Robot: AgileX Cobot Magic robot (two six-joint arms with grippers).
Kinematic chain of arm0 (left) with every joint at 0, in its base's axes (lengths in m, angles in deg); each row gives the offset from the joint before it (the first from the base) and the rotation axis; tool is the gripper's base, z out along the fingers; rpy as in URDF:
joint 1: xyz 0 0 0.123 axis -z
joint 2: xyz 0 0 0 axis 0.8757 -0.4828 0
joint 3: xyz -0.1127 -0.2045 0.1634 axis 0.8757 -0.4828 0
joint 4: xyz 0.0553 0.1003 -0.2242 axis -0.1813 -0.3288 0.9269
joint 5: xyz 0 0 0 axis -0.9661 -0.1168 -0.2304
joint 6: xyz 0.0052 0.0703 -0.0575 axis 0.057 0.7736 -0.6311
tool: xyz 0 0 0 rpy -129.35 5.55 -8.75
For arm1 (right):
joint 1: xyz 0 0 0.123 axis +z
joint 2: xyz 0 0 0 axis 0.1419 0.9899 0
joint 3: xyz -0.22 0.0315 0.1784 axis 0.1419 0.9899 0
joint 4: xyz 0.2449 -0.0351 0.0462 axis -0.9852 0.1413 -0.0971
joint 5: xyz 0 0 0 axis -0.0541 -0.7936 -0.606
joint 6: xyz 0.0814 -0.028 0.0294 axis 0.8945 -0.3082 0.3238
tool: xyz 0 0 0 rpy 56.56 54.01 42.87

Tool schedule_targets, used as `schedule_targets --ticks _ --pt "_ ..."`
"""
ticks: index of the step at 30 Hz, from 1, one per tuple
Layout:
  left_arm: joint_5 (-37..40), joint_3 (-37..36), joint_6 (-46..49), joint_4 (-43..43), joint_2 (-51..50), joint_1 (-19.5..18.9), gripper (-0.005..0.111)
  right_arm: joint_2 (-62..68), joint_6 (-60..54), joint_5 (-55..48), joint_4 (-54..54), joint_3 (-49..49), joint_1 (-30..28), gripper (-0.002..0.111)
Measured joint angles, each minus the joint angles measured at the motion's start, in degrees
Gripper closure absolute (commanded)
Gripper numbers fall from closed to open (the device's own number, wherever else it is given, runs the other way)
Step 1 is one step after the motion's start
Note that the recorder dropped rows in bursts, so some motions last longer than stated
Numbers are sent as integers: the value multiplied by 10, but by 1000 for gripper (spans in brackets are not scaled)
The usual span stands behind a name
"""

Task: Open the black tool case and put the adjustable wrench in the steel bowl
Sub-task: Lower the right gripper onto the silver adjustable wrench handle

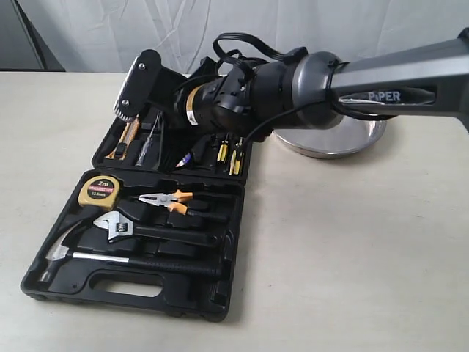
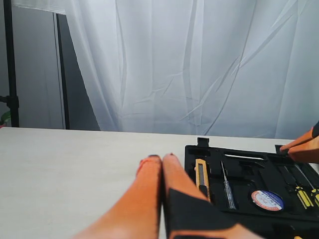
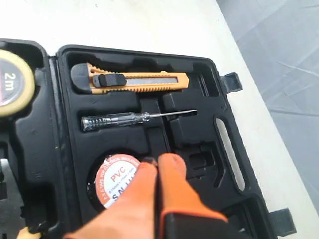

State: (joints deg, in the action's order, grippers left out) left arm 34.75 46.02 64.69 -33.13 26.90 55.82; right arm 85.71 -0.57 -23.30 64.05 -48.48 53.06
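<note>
The black tool case (image 1: pixel 229 292) lies open on the table, lid half at the back. The adjustable wrench (image 1: pixel 117 226) rests in the front half, silvery head to the left, between the pliers and the hammer. The steel bowl (image 1: pixel 333 141) stands behind the case on the right, mostly hidden by my right arm. My right gripper (image 3: pixel 158 162) hangs shut and empty over the lid (image 3: pixel 55 124), by the tape roll. My left gripper (image 2: pixel 162 158) is shut and empty, well above the table left of the lid (image 2: pixel 249 172). It is out of the exterior view.
The front half also holds a yellow tape measure (image 1: pixel 99 191), orange-handled pliers (image 1: pixel 173 199) and a hammer (image 1: pixel 110 257). In the lid lie a utility knife (image 3: pixel 134 79), a test screwdriver (image 3: pixel 124 119), PVC tape (image 3: pixel 115 180) and yellow screwdrivers (image 1: pixel 229 154). A white curtain hangs behind.
</note>
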Motion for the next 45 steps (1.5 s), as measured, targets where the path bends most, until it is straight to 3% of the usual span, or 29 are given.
schedule_targets --ticks 8,14,20,25,35,38,42,45 --pt "0 0 0 0 0 0 107 -25 52 -28 -9 0 0 109" --pt "0 0 0 0 0 0 107 -81 71 -147 -93 0 10 109" --pt "0 0 0 0 0 0 107 -96 -71 -282 -257 0 33 109" --pt "0 0 0 0 0 0 107 -87 -192 -317 -394 -9 50 109" --pt "0 0 0 0 0 0 107 37 -212 -477 -434 -145 55 108" --pt "0 0 0 0 0 0 107 61 -209 -478 -433 -169 62 93" --pt "0 0 0 0 0 0 107 78 -208 -458 -412 -180 78 62" --pt "0 0 0 0 0 0 107 91 -207 -454 -395 -181 86 61"
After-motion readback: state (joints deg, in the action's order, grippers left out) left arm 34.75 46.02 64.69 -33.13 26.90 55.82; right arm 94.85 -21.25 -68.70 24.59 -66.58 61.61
